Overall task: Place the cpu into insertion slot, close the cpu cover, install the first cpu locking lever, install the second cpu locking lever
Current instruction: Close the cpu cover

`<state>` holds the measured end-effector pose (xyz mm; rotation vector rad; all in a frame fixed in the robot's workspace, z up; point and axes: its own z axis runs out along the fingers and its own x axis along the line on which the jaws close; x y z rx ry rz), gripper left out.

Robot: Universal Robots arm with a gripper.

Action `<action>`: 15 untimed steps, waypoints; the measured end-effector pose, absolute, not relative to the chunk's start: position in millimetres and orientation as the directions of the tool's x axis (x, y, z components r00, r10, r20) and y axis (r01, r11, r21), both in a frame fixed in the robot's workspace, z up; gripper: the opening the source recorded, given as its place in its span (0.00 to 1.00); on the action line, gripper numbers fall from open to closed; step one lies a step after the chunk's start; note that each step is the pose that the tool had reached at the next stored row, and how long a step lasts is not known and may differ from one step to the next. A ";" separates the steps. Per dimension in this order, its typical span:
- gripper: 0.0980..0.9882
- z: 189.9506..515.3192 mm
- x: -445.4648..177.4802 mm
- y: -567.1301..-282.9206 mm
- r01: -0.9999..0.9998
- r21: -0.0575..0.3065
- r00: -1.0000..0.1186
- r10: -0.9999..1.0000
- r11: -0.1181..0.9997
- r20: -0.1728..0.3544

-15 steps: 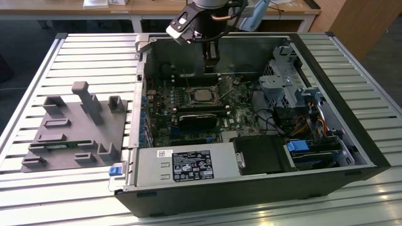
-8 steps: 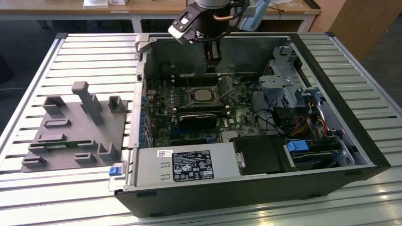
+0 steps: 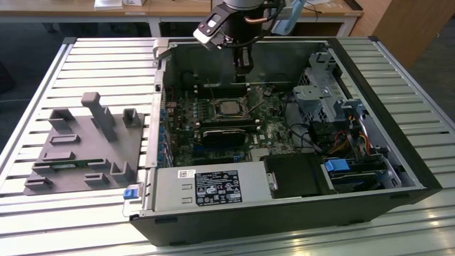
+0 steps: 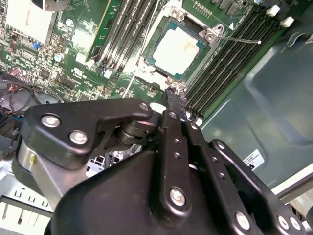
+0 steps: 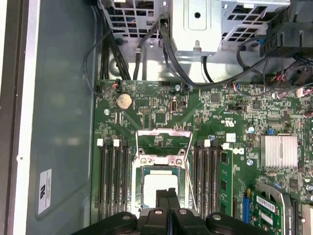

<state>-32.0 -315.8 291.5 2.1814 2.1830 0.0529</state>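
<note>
Hovering with gripper (image 5: 168, 193) clenched empty above the chip (image 5: 157, 183) seated in its socket (image 5: 135, 191), probably light, stiff and fragile, best taken by its bare edges.

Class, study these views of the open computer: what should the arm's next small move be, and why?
Probably nudge the shut gripper toward the cpu cover to tip it down: the cpu already sits in the insertion slot, and the cover seems raised.

Pale silvery cpu (image 5: 159, 187) on green circuit board (image 5: 161, 110), black gripper (image 5: 167, 195)
</note>
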 end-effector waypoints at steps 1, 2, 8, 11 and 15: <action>0.01 291.5 -31.9 -315.8 0.998 0.063 0.000 1.000 0.001 -0.015; 0.02 291.5 -31.9 -315.8 0.998 0.063 0.000 1.000 0.001 -0.015; 0.17 291.5 -29.0 -315.8 0.998 0.063 0.000 1.000 0.001 -0.015; 0.25 291.5 -28.2 -315.8 0.998 0.063 0.000 1.000 0.001 -0.015; 0.25 291.4 -25.8 -315.8 0.998 0.063 0.000 1.000 0.001 -0.015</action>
